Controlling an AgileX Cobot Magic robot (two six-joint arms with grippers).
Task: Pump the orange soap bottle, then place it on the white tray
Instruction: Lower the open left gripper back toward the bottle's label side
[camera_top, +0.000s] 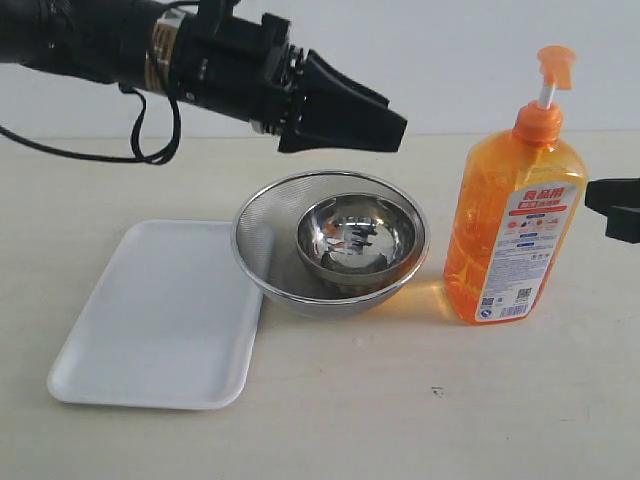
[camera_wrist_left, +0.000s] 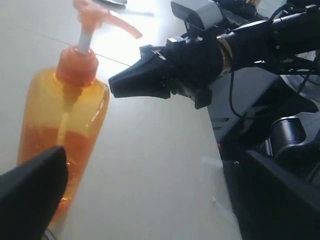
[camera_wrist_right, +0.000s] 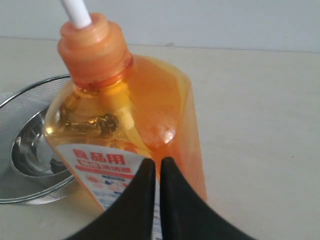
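The left jaws stand apart, with the orange soap bottle (camera_wrist_left: 75, 110) upright just ahead, near one of them. The right jaws, pressed together, point at its label (camera_wrist_right: 105, 170).

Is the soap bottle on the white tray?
No, the orange soap bottle stands on the table, across the strainer bowl from the white tray.

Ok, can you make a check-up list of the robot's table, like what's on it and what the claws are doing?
Surface: plain beige table.
Job's things: orange soap bottle upright, pump head up; white tray flat, nothing on it.
Clutter: mesh strainer with a steel bowl inside, between tray and bottle.
Claws: left claw open, bottle close by; right claw shut, pointing at the bottle.
Cables: black cable hanging in a loop.
Surroundings: white wall behind.
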